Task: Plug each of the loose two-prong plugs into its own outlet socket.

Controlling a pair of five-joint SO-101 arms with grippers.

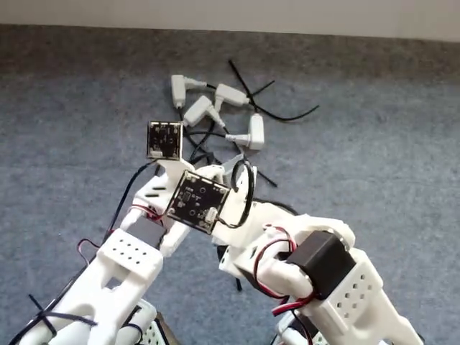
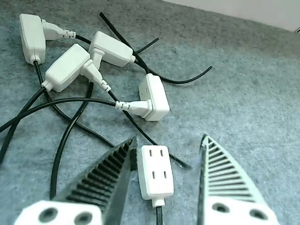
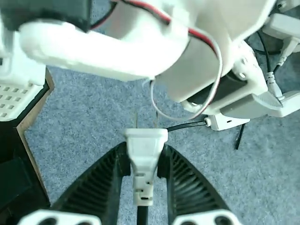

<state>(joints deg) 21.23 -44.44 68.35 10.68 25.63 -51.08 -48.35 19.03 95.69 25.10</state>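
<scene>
Well under way, by the looks of it. The right gripper (image 3: pixel 143 152) is clamped on a two-prong plug (image 3: pixel 145 137), prongs out. The left gripper (image 2: pixel 168 138) sits wide open either side of an outlet socket (image 2: pixel 155 171) lying flat on the carpet (image 2: pixel 253 93). Other cord ends (image 2: pixel 68 68) lie beyond, several visibly joined.

Grey carpet-like mat (image 1: pixel 388 122) covers the whole work surface. A pale strip (image 1: pixel 287 13) runs along its far edge; wall or bare tabletop, can't tell. A dark board (image 3: pixel 14 183) with a brown wooden edge sits on the mat.

white plug (image 3: pixel 144 150), black cords (image 2: pixel 65 100), grey carpet (image 2: pixel 243 93)
</scene>
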